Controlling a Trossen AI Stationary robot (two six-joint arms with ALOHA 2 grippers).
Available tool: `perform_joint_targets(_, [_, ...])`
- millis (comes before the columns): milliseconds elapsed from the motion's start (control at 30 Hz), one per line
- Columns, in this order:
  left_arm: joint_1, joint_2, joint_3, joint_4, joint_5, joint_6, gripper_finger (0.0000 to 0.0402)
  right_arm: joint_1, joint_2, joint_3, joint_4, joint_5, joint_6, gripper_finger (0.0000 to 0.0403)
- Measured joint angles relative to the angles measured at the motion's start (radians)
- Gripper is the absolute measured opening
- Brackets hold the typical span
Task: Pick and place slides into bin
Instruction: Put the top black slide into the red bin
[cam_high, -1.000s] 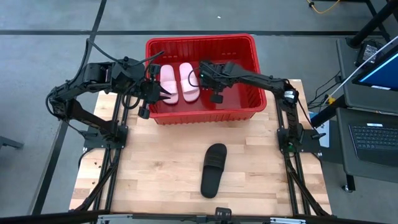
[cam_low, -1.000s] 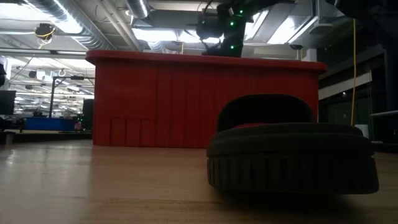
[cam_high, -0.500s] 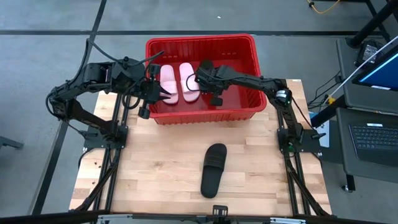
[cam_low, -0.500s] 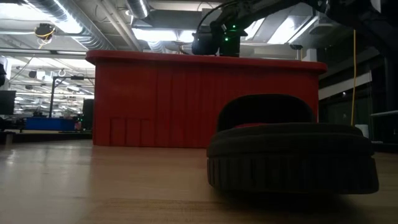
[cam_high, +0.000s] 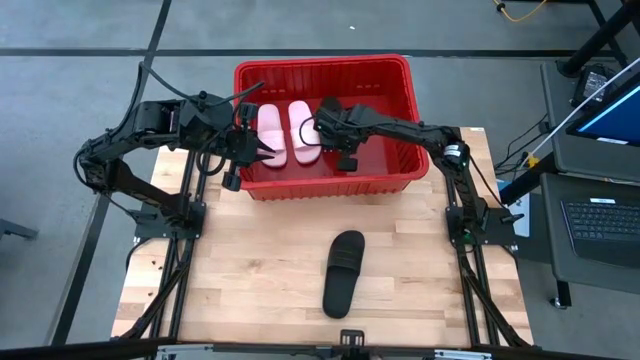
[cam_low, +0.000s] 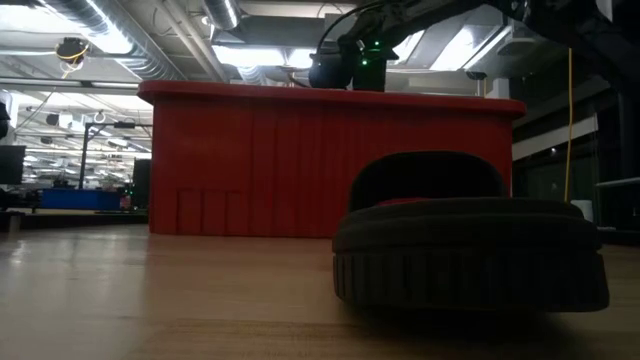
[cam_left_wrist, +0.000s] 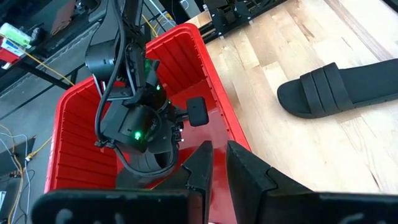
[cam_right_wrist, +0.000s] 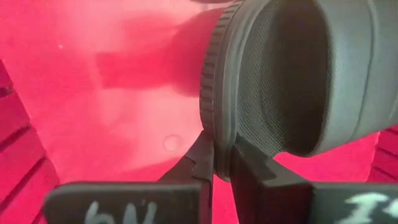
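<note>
Right pincer (cam_right_wrist: 214, 163) is inside the red bin (cam_high: 400, 75), fingers pinched tight on the rim of a black slide (cam_right_wrist: 298, 74), which hangs just over the bin's red floor. From above, that arm reaches across the bin's middle, pincer right beside the two pink slides (cam_high: 288, 132) lying side by side at the bin's left end. Left pincer (cam_left_wrist: 214, 168) hovers at the bin's left wall, fingers nearly together with only a thin gap, gripping nothing. Out on the wooden tabletop (cam_high: 250, 270), the second black slide (cam_high: 343, 272) lies alone, well apart from the bin, and looms large in the low view.
</note>
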Motion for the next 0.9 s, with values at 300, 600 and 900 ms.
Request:
perform_joint_targets(300, [0.0,0.0,0.0,0.0,0.0,-0.002,0.0039,-0.034,0.0,0.0,0.002,-0.039,0.0,0.0051])
perform_joint_targets(600, [0.0,0.0,0.0,0.0,0.0,-0.003,0.0036,-0.049,0.0,0.0,0.006,-0.119,0.008,0.0055])
perform_joint_targets(900, [0.0,0.0,0.0,0.0,0.0,-0.011,0.004,-0.056,0.003,0.0,0.019,-0.129,0.009,0.0056])
